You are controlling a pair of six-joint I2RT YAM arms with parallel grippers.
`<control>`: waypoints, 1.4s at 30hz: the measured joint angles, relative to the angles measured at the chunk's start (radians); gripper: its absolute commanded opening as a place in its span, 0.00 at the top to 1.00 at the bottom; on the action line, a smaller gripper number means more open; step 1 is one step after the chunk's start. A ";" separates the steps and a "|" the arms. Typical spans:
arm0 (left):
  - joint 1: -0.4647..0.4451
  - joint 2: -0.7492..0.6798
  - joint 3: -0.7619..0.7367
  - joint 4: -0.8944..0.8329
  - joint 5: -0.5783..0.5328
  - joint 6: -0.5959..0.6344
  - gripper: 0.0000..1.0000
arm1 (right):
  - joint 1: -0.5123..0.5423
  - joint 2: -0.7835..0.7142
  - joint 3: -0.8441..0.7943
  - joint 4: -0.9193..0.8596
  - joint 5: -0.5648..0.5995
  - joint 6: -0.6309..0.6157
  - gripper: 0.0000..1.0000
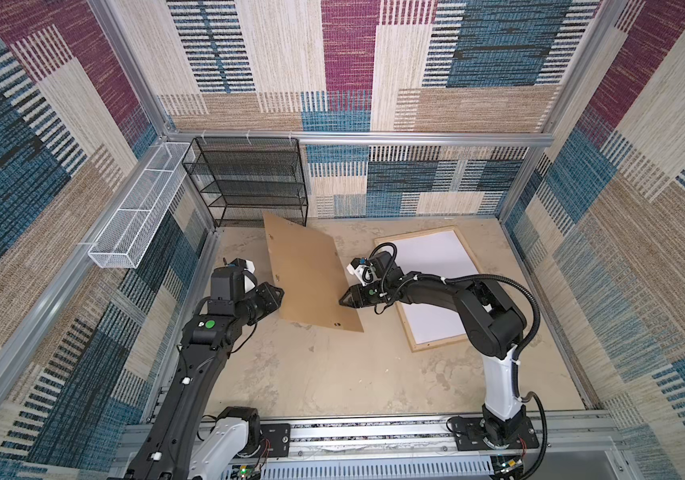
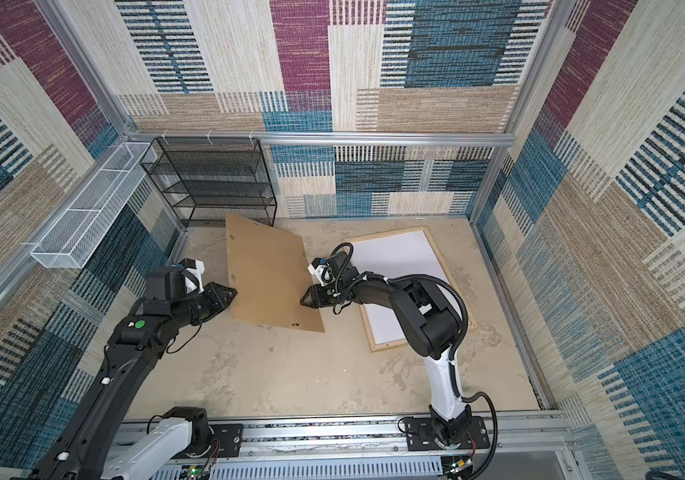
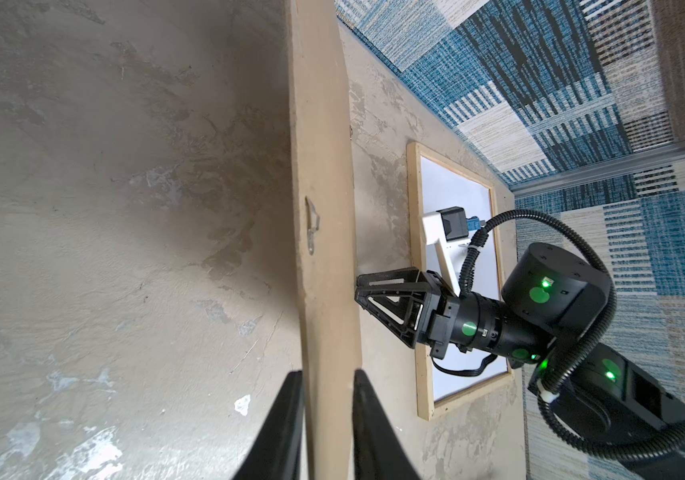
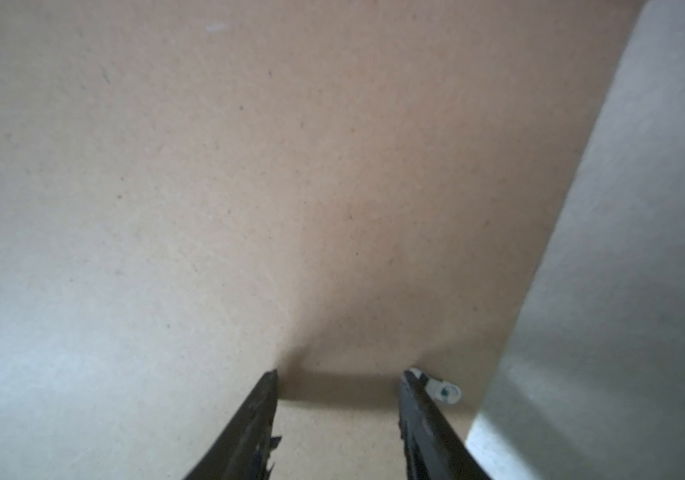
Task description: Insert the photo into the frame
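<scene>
The frame (image 1: 415, 233) (image 2: 390, 234) (image 3: 414, 187), of pale wood bars, lies flat on the right of the table. A plain white sheet fills it; I take this for the photo (image 1: 436, 257) (image 2: 399, 257) (image 3: 453, 191), lying back up with no print showing. The brown backing sheet (image 1: 307, 274) (image 2: 268, 270) (image 3: 320, 124) (image 4: 249, 166) stands tilted left of the frame. My left gripper (image 1: 280, 293) (image 2: 233, 293) (image 3: 328, 372) is closing on its left edge. My right gripper (image 1: 341, 300) (image 2: 301, 301) (image 3: 358, 286) (image 4: 338, 372) is open, tips against the sheet's face by its right edge.
A black mesh shelf rack (image 1: 249, 183) stands at the back left, just behind the backing sheet's far corner. A white mesh basket (image 1: 137, 216) hangs on the left wall. The arms' mounting rail (image 1: 374, 432) runs along the front. Patterned walls close in all sides.
</scene>
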State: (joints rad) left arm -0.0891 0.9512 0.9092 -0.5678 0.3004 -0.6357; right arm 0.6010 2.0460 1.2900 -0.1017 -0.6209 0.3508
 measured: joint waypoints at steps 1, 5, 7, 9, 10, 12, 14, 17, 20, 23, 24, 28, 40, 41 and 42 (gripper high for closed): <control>0.000 0.000 -0.003 0.005 0.003 -0.001 0.79 | 0.000 0.000 -0.001 0.004 -0.003 0.003 0.51; 0.000 0.002 -0.015 0.019 0.012 -0.006 0.84 | -0.001 0.000 -0.002 0.008 -0.011 0.004 0.51; 0.000 0.001 -0.021 0.024 0.014 -0.008 0.89 | -0.002 0.000 -0.002 0.008 -0.016 0.004 0.51; 0.000 0.000 -0.021 0.024 0.014 -0.016 0.94 | -0.003 0.000 -0.002 0.008 -0.018 0.006 0.51; 0.000 -0.001 -0.021 0.024 0.014 -0.019 0.97 | -0.004 0.000 -0.003 0.009 -0.019 0.006 0.51; 0.000 -0.003 -0.020 0.023 0.016 -0.019 1.00 | -0.008 -0.003 -0.005 0.008 -0.024 0.006 0.51; 0.000 -0.004 -0.018 0.021 0.016 -0.019 1.00 | -0.012 -0.004 -0.006 0.007 -0.024 0.006 0.51; 0.000 -0.008 -0.018 0.014 0.016 -0.019 1.00 | -0.027 -0.021 -0.005 -0.008 -0.024 0.005 0.51; -0.001 -0.031 -0.023 -0.003 0.013 -0.019 1.00 | -0.062 -0.063 0.011 -0.024 -0.019 -0.006 0.51; -0.001 -0.069 -0.023 -0.038 0.001 -0.020 1.00 | -0.093 -0.106 0.031 -0.030 -0.001 -0.019 0.51; -0.001 -0.084 -0.021 -0.052 -0.007 -0.019 1.00 | -0.100 -0.119 0.038 -0.032 0.004 -0.024 0.51; -0.001 -0.132 -0.006 -0.109 -0.021 -0.019 1.00 | -0.143 -0.166 0.062 -0.058 0.033 -0.047 0.51; -0.001 -0.281 -0.077 -0.122 0.021 -0.094 1.00 | -0.303 -0.233 0.076 -0.183 0.341 -0.110 0.49; -0.001 -0.296 -0.083 -0.121 0.026 -0.104 1.00 | -0.315 -0.233 0.078 -0.195 0.374 -0.118 0.49; -0.001 -0.314 -0.089 -0.120 0.031 -0.117 1.00 | -0.328 -0.233 0.080 -0.206 0.408 -0.125 0.48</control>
State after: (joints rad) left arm -0.0902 0.6373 0.8200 -0.6876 0.3313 -0.7528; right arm 0.2733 1.8133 1.3705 -0.3077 -0.2127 0.2260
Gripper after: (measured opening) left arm 0.081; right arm 0.509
